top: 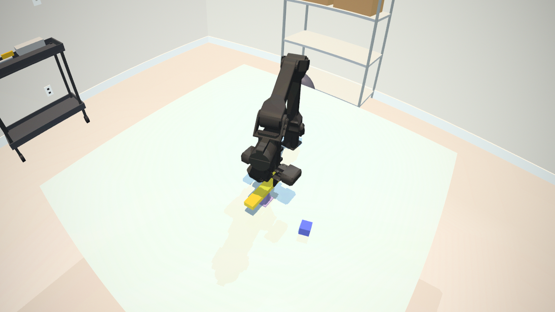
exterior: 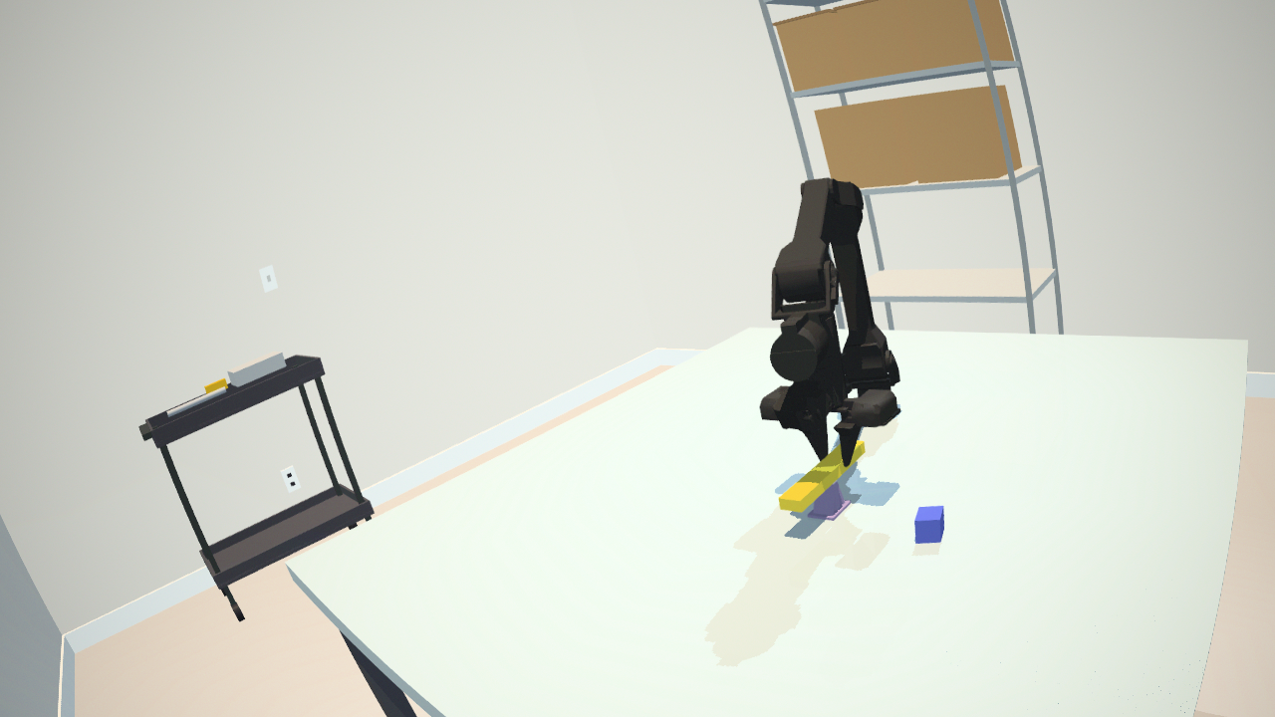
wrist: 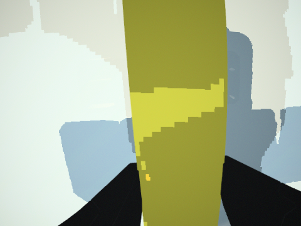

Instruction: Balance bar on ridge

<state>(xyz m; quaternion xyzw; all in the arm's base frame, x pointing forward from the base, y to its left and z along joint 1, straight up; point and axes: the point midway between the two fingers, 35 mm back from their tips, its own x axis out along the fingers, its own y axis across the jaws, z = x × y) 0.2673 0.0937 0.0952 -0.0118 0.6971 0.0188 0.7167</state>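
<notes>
The yellow bar (top: 253, 200) (exterior: 801, 495) (wrist: 179, 63) lies over the purple ridge (top: 266, 199) (exterior: 829, 501), with both visible ends above the table (top: 162, 232) (exterior: 570, 571). My gripper (exterior: 834, 460) (wrist: 179, 169) is shut on the bar, one finger on each long side, behind the ridge as the top and exterior views see it. In the top view the wrist hides the left finger and part of the bar. The bar looks about level. The ridge's top is hidden under the bar, so I cannot tell whether they touch.
A blue cube (top: 305, 227) (exterior: 928, 524) sits on the table to the right of the ridge. The arm's base stands behind the gripper. A dark cart (top: 46, 112) (exterior: 276, 544) and a shelf rack (top: 368, 69) (exterior: 1025, 240) stand beyond the table.
</notes>
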